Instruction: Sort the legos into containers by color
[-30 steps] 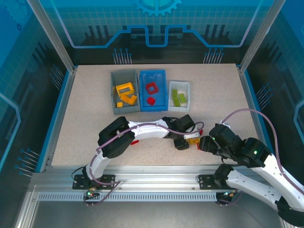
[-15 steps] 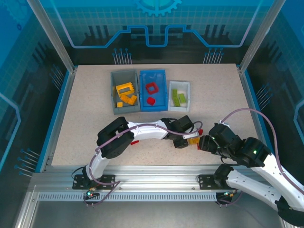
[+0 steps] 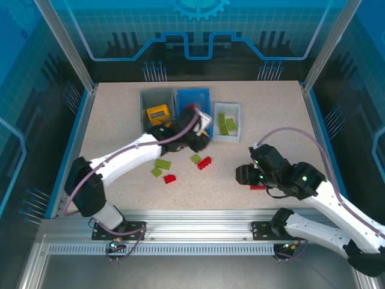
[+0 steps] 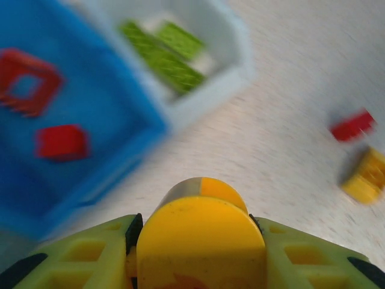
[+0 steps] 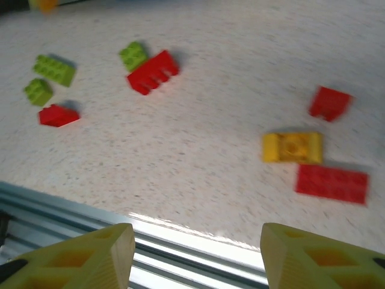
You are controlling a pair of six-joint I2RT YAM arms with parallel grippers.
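Left arm has been swung away from the front right of the table [image 3: 108, 138] since the earlier frame and is now stretched up to the bins. The right gripper [image 3: 245, 176] has been shifted slightly left.

The left gripper [image 4: 198, 253] is clamped on a yellow round brick [image 4: 200, 238], which is pinched between both green fingers [image 4: 90, 256]. From above, the left gripper is seen at the near edge of the blue bin [image 3: 192, 95], just beside the white tray [image 3: 227, 137].

A red square frame [image 4: 27, 90] and a red brick [image 4: 60, 142] are seen inside the blue bin. Green bricks [image 4: 162, 57] are held in the white tray. A yellow frame piece [image 3: 158, 112] is seen in the grey bin [image 3: 147, 96], left of the blue one.

The right gripper's jaws are spread wide over the table's front edge, with nothing between them.

Loose pieces are scattered ahead of it:
- A yellow plate [image 5: 292, 147] is touching or nearly touching a red plate [image 5: 332, 183].
- A small red brick [image 5: 329, 102] lies beyond them.
- A long red brick [image 5: 153, 72] is touching a green brick [image 5: 133, 55].
- Further left lie a green plate [image 5: 54, 69], a small green brick [image 5: 38, 91] and a red sloped brick [image 5: 58, 115].

Both wrist views are motion-blurred.
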